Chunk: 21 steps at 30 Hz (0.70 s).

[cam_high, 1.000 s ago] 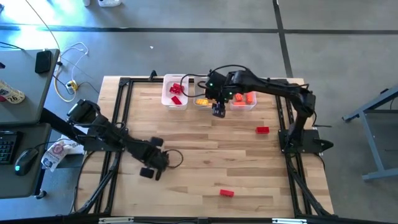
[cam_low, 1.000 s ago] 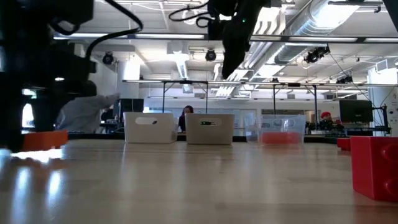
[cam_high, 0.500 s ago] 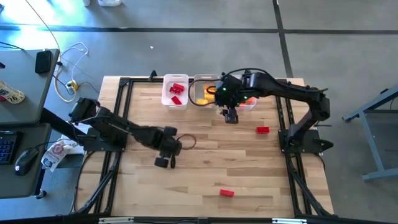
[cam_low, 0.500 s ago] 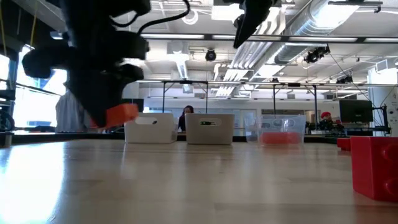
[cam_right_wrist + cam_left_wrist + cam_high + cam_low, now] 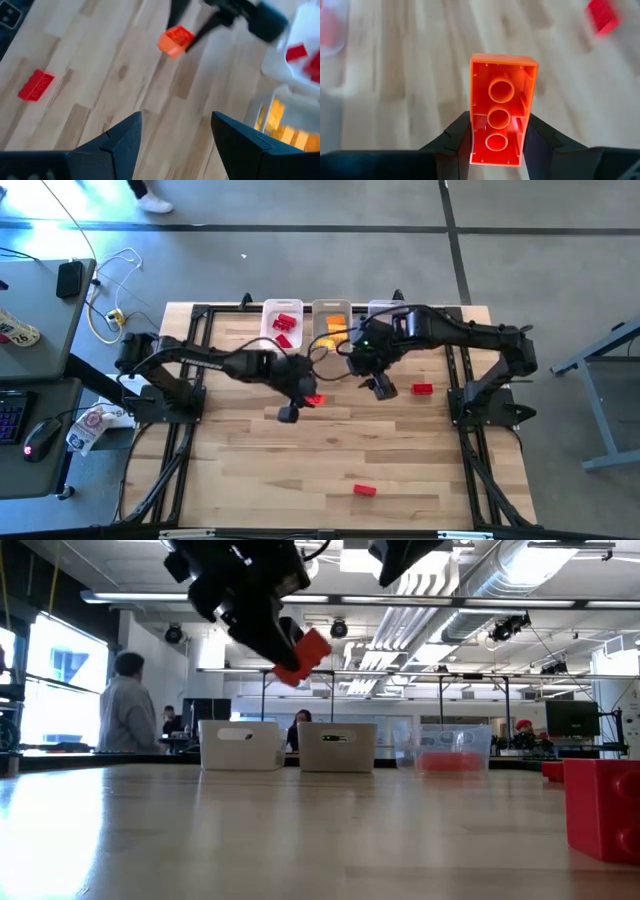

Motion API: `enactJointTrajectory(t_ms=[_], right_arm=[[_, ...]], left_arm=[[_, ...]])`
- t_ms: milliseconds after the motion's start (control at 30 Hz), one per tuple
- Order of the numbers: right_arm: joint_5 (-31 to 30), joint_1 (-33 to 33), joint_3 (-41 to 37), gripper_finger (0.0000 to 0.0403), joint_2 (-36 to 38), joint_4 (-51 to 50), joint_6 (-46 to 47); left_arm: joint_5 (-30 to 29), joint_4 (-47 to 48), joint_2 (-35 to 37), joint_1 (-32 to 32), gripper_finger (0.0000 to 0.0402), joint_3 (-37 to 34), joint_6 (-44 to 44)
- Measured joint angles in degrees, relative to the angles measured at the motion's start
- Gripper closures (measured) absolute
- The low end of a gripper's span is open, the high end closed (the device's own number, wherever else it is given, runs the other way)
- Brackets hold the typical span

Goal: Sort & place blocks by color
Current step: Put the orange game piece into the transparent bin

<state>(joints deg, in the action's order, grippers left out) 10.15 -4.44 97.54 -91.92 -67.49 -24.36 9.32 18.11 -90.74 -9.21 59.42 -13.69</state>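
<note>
My left gripper (image 5: 306, 400) hangs over the table's middle, shut on an orange-red block (image 5: 314, 400), which shows high above the tabletop in the low view (image 5: 303, 656). Its hollow underside (image 5: 503, 90) faces the left wrist camera. My right gripper (image 5: 383, 389) is open and empty (image 5: 175, 142), just right of it and in front of the bins. Two red blocks lie flat on the table, one at the right (image 5: 422, 389) and one near the front (image 5: 364, 490). More blocks lie in the bins. My left gripper pinches the orange-red block between its two fingers (image 5: 455, 142), on the two long side walls near one end (image 5: 474, 134). The fingers slant down from the table's left and lie along the block. The block is lifted clear, tilted, and sticks out past the fingertips.
Three bins stand in a row at the far edge: one with red blocks (image 5: 282, 328), one with yellow-orange blocks (image 5: 329, 322), one (image 5: 381, 307) partly under the right arm. A dark frame borders the table (image 5: 226, 322). People stand in the room behind (image 5: 125, 710).
My left gripper has carried the orange-red block from just above the near-left part of the table toward the middle and far side, raising it well above the tabletop. My right gripper has moved away from the bins, toward the near and right edges.
</note>
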Motion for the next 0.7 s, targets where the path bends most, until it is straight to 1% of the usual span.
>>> enactJointTrajectory(t_ms=[167,367,433,500,700], right_arm=[[0.0,1.9,0.0,0.0176,0.1,2.3,-3.2],[0.0,3.0,0.0,0.0176,0.1,5.8,-7.8],[0.4,3.0,0.0,0.0176,0.1,7.3,-8.8],[1.6,3.0,0.0,0.0176,0.1,8.4,-9.3],[8.2,3.0,0.0,0.0176,-0.1,10.1,-9.8]], left_arm=[[10.4,-5.5,0.0,-3.3,0.0292,0.0,2.1],[19.9,-15.4,0.0,-4.7,0.0291,0.0,5.2],[22.1,-17.9,0.0,-4.9,0.0291,0.0,6.1],[22.6,-19.6,0.1,-5.0,0.0291,0.0,6.0],[22.3,-21.3,0.1,-5.1,0.0291,0.0,6.0]])
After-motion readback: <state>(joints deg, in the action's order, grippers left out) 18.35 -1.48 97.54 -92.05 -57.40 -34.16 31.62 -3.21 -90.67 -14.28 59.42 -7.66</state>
